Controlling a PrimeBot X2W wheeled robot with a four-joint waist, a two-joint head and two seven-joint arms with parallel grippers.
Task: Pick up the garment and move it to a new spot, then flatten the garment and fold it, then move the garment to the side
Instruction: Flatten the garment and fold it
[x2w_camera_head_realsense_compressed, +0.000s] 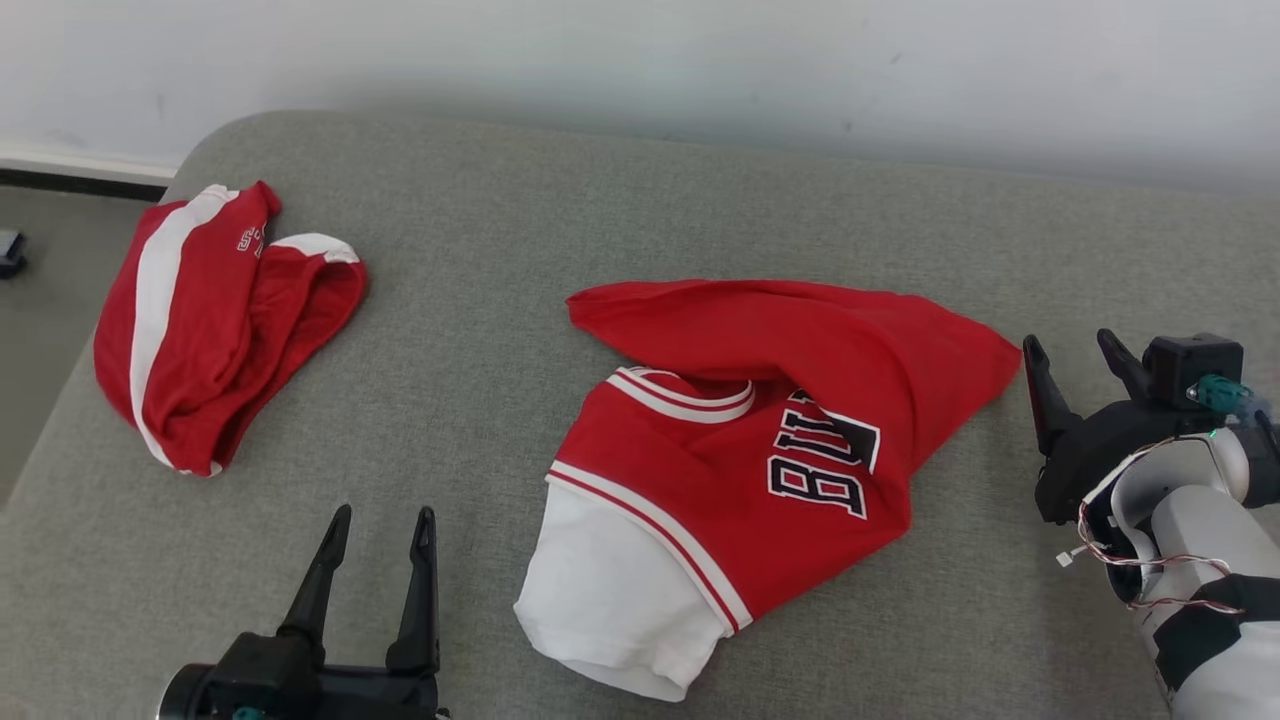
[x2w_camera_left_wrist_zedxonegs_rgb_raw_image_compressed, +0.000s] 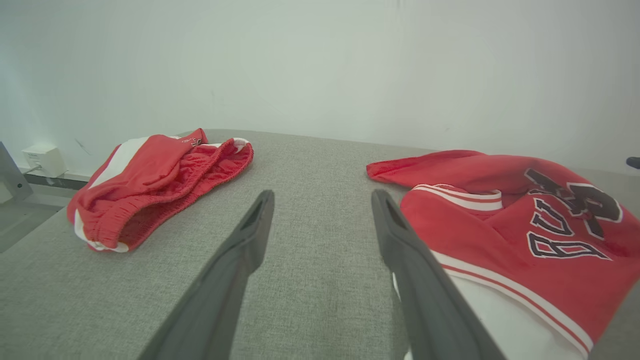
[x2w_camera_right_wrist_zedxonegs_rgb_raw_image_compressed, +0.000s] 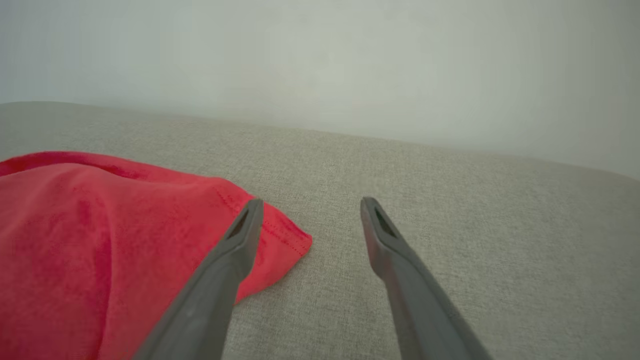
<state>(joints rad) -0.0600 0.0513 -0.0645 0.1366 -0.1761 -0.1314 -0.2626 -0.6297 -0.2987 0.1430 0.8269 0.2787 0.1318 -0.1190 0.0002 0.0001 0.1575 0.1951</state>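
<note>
Scanning from the left, I saw bunched red shorts (x2w_camera_head_realsense_compressed: 215, 320), then my left gripper (x2w_camera_head_realsense_compressed: 385, 512), jaws apart and empty. The jersey (x2w_camera_head_realsense_compressed: 760, 440) lay crumpled mid-cushion (x2w_camera_head_realsense_compressed: 480, 250). Soft and light, it would drape. I'd pinch its right corner, probably the hem, just beside my right gripper (x2w_camera_head_realsense_compressed: 1068, 340), jaws likewise spread.

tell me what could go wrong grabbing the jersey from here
The jersey lies crumpled, so the open right gripper beside its corner might pinch several layers and it may not spread flat. The red shorts lie on the same cushion, to the left, so moving the jersey there could overlap them.
</note>
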